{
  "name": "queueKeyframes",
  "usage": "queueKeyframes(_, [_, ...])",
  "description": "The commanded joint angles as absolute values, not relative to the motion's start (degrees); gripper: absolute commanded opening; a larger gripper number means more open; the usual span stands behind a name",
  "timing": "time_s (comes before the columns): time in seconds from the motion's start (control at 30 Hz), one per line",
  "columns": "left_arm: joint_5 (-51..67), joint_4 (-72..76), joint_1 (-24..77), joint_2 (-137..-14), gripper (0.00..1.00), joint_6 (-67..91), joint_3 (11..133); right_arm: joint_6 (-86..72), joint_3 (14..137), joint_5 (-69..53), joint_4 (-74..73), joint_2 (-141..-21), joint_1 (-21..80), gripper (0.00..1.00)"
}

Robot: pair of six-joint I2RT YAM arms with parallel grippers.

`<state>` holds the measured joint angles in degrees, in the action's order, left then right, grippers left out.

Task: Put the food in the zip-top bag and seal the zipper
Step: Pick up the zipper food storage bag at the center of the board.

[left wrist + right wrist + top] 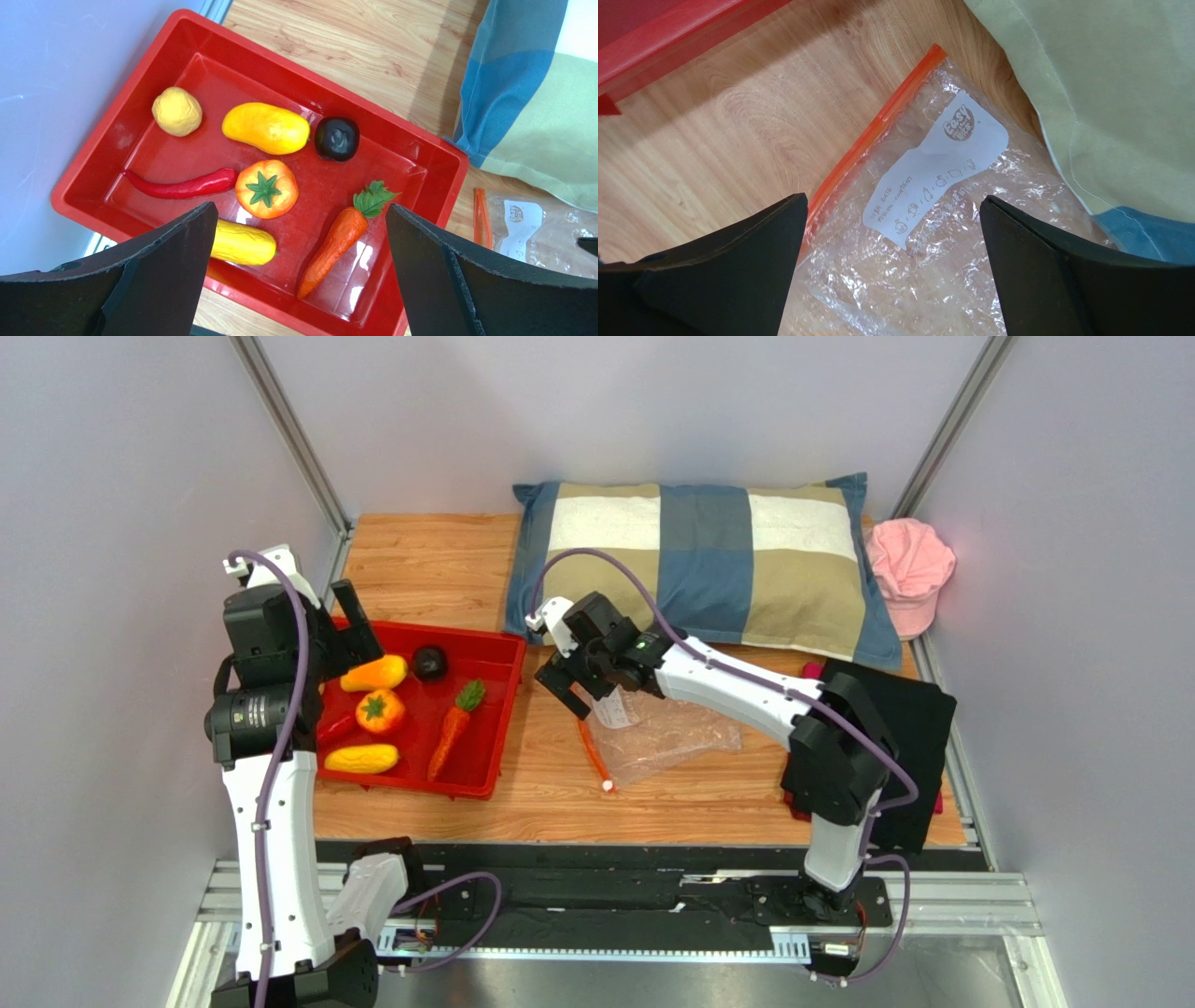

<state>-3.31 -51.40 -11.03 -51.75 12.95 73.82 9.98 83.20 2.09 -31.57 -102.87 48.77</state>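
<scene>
Both hands are gaping wide: left hand [300, 210] is hovering over the food [265, 189], right hand [892, 203] directly over the zip-top bag [934, 273].

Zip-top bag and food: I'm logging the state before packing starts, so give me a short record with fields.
red tray: left side of the table
food: seven pieces, all in the tray, including carrot and dark round fruit
zip-top bag: flat on the table, right of the tray, no food visible inside
zipper: orange strip; open or sealed unclear
left gripper: open, over the tray
right gripper: open, over the bag
</scene>
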Motion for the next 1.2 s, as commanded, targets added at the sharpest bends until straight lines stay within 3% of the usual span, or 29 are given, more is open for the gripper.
queueKeyframes(0.0, [-5.0, -50.3, -11.7, -50.1, 0.99, 15.0, 73.3, 5.1, 88.4, 10.5, -27.4, -108.0, 50.2, 0.97])
queueKeyframes(0.3, [-6.0, -49.5, -14.8, -47.0, 0.99, 16.9, 69.9, 5.4, 92.2, 15.8, -25.8, -117.6, 52.9, 0.93])
queueKeyframes(0.47, [-6.5, -49.3, -14.9, -45.9, 0.99, 16.9, 69.1, 6.2, 91.3, 17.3, -25.0, -120.1, 53.1, 0.84])
queueKeyframes(0.6, [-6.9, -49.0, -15.1, -45.8, 0.99, 17.0, 68.8, 5.9, 90.8, 18.0, -25.0, -120.0, 53.3, 0.7])
queueKeyframes(0.77, [-6.1, -48.6, -15.1, -46.1, 0.99, 17.3, 68.6, 5.3, 89.7, 17.6, -25.9, -118.0, 53.1, 0.27])
queueKeyframes(0.8, [-5.7, -48.5, -15.3, -46.2, 0.99, 17.3, 68.6, 5.1, 89.3, 17.1, -26.4, -116.7, 53.1, 0.11])
queueKeyframes(0.87, [-4.6, -48.1, -15.1, -46.3, 0.99, 17.2, 68.5, 4.7, 89.0, 16.4, -26.9, -115.1, 53.1, 0.0])
queueKeyframes(1.0, [-0.4, -47.8, -15.2, -47.7, 0.98, 17.2, 68.6, 3.0, 89.0, 13.8, -29.3, -109.4, 52.4, 0.0])
queueKeyframes(1.17, [17.2, -45.5, -14.9, -48.9, 0.99, 18.0, 68.2, -2.2, 91.1, 9.3, -32.5, -100.2, 49.6, 0.0])
